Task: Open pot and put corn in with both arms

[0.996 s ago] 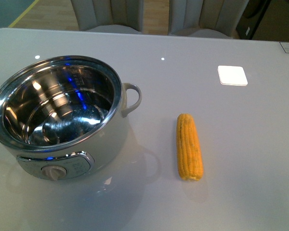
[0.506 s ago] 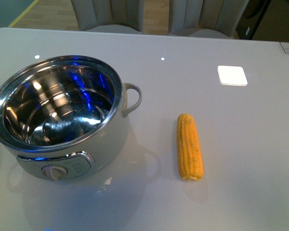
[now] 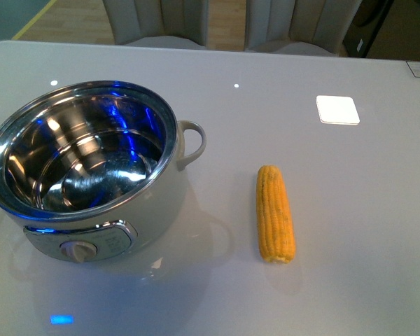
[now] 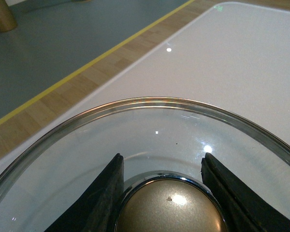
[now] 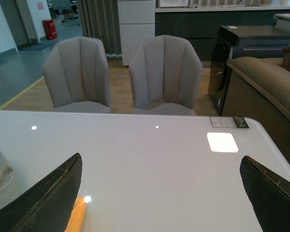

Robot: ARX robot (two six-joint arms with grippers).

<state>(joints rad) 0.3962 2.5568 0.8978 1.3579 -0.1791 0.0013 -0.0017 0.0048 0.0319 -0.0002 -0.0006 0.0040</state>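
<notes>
The white pot [image 3: 91,175] stands uncovered at the left of the table, its shiny steel bowl empty. To its right the yellow corn [image 3: 275,213] lies flat on the table, lengthwise front to back. Neither arm shows in the front view. In the left wrist view my left gripper [image 4: 162,186] is shut on the gold knob [image 4: 169,208] of the glass pot lid [image 4: 150,125], held over the table's edge. My right gripper [image 5: 162,193] is open and empty above the table; one end of the corn [image 5: 76,215] shows beside one finger.
Two grey chairs [image 5: 121,72] stand at the table's far side. A bright square reflection [image 3: 337,109] lies on the table at the back right. A brown sofa [image 5: 270,87] is beyond the table's right end.
Blue reflections inside the pot's bowl have grown, and a small blue glint has appeared on the table in front of the pot. Pot and corn have not moved.
</notes>
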